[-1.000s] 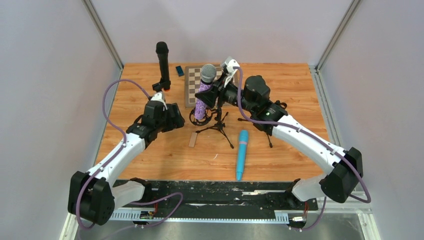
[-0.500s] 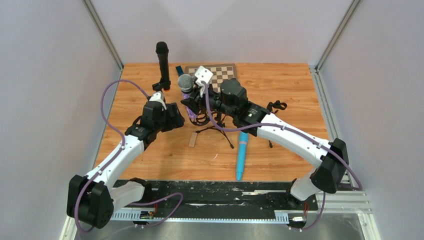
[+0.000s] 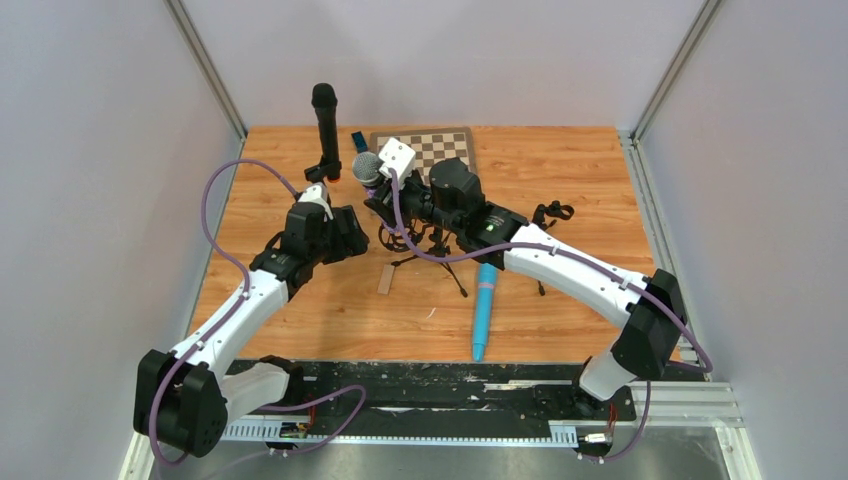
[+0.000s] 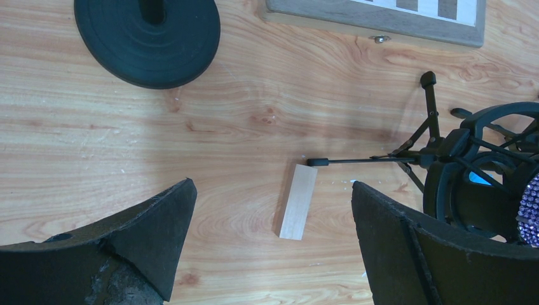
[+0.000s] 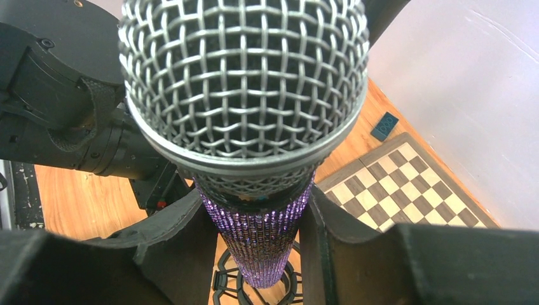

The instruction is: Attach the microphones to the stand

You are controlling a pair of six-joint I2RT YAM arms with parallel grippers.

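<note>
Left pincer: jaws wide open, holding nothing, hovering over the bench left of centre, above a small wooden block.

Black microphone, upper left of the frame: upright on a round-based stand, orange end down. Looks attached, counting it done.

Purple microphone, centre: right pincer is clamped on the glittery body just under the silver grille. The tail runs down into the ring mount of the tripod stand. From overhead the mic leans toward upper left. Can't tell if it's fully seated. I'd say this is the step in hand: seat it, straighten, let go.

Light blue microphone, right of centre, lower part of the frame: flat on the bench, untouched, clear of both pincers. Not done yet.

Black clip-like piece just right of the right arm, with thin legs below. Possibly another stand, too hidden to say.

So roughly one done, one mid-insert, one left.

Surface: orange-brown wood grain, matte. A chessboard and a small dark blue object sit along the top edge. A scuffed black rail runs across the bottom by the arm bases.

Room: plain pale grey walls on three sides, with metal frame posts at the corners.
</note>
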